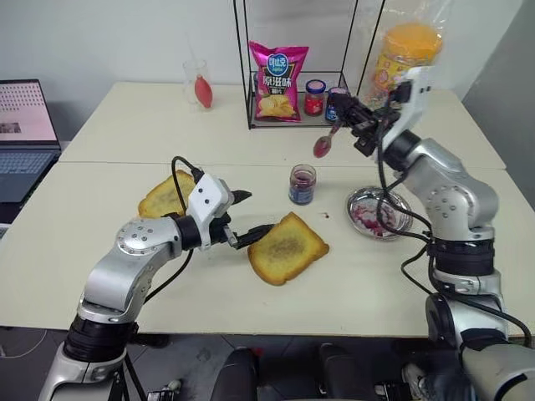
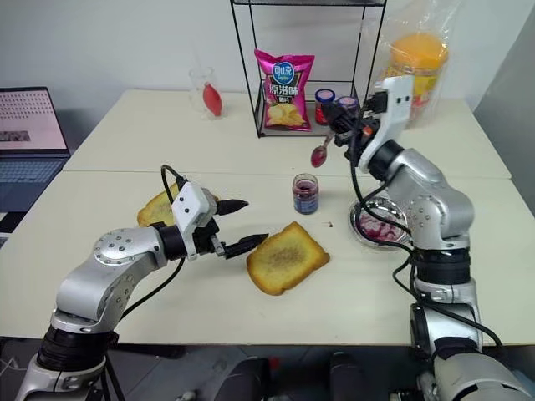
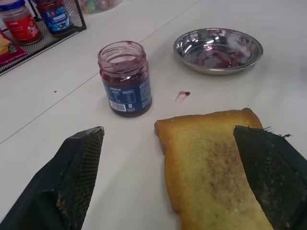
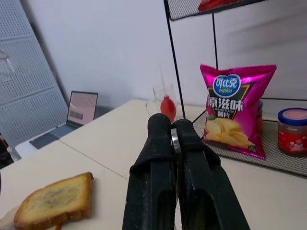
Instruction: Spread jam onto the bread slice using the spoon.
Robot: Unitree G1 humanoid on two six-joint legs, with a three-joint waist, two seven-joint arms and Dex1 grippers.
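Note:
The bread slice [image 1: 287, 248] lies flat at the table's middle, golden with a browner centre. My left gripper [image 1: 257, 213] is open just left of it; in the left wrist view one finger [image 3: 273, 167] overlaps the slice's edge. My right gripper [image 1: 344, 111] is raised in front of the wire rack and shut on the spoon [image 1: 328, 138], whose thin handle shows between the fingers [image 4: 158, 158]. The spoon's bowl hangs down and carries dark red jam [image 1: 322, 149], above and behind the open jam jar [image 1: 303, 184].
A round steel dish [image 1: 399, 224] smeared with jam sits right of the jar. A second toast [image 1: 159, 199] lies behind my left arm. The wire rack [image 1: 251, 92] holds a chip bag and two small jars. A laptop [image 1: 25, 134] sits far left, and a jam drop [image 3: 184, 94] marks the table.

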